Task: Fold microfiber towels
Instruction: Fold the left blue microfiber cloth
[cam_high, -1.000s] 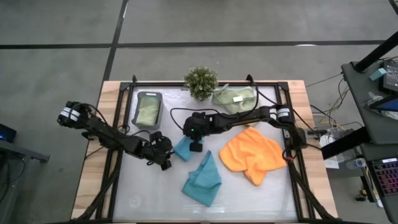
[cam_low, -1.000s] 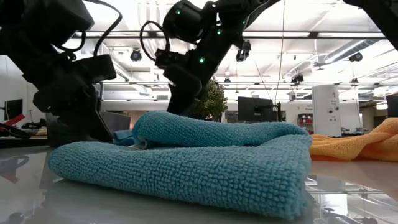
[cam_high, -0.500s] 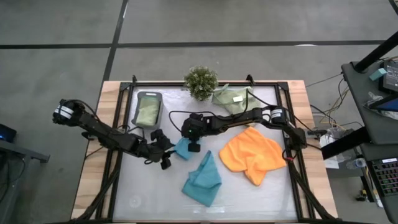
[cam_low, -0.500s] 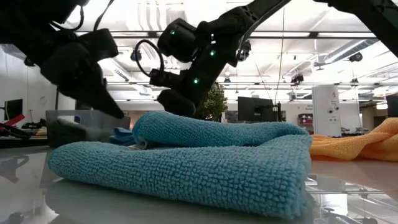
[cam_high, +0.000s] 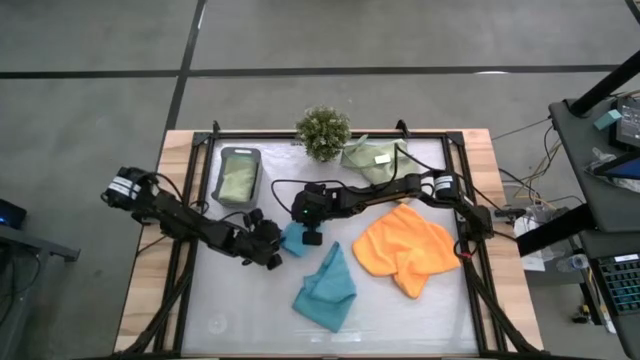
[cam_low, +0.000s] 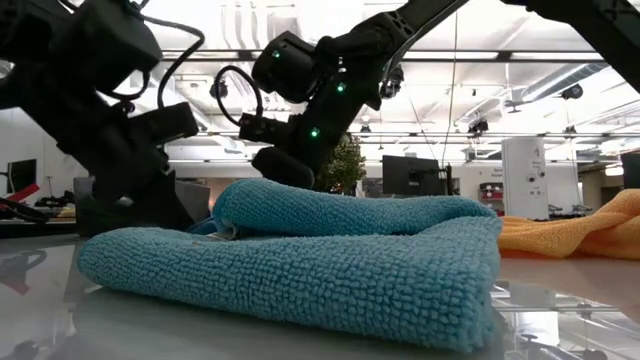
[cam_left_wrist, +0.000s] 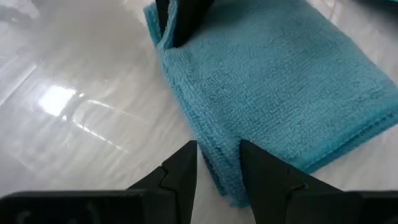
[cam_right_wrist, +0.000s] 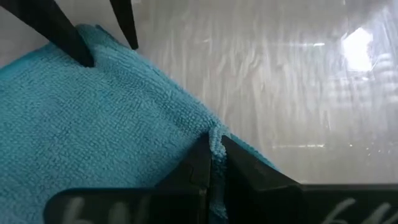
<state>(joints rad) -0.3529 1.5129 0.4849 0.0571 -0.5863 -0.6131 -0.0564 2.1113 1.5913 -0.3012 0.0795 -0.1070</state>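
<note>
1. Two grippers on one small folded teal towel (cam_high: 294, 239) mid-table. Since half a second ago the left gripper (cam_high: 272, 252) has moved back in against the towel's edge; the towel hasn't shifted, and the right gripper (cam_high: 312, 236) is where it was.
2. Left gripper: fingers (cam_left_wrist: 180, 168) partly apart, straddling the towel's folded edge. Right gripper: pinched shut on the opposite corner (cam_right_wrist: 214, 140).
3. Second teal towel (cam_high: 326, 287) lies crumpled just in front of both grippers and blocks most of the low view. Orange towel (cam_high: 405, 248) beside the right gripper. Sage-green towel with white tag (cam_high: 376, 157), plant (cam_high: 323, 131) and grey tray (cam_high: 239, 176) holding another green towel sit beyond them.
4. Towels: looped, nubby microfiber. Table (cam_high: 240, 310): glossy white, reflective.
</note>
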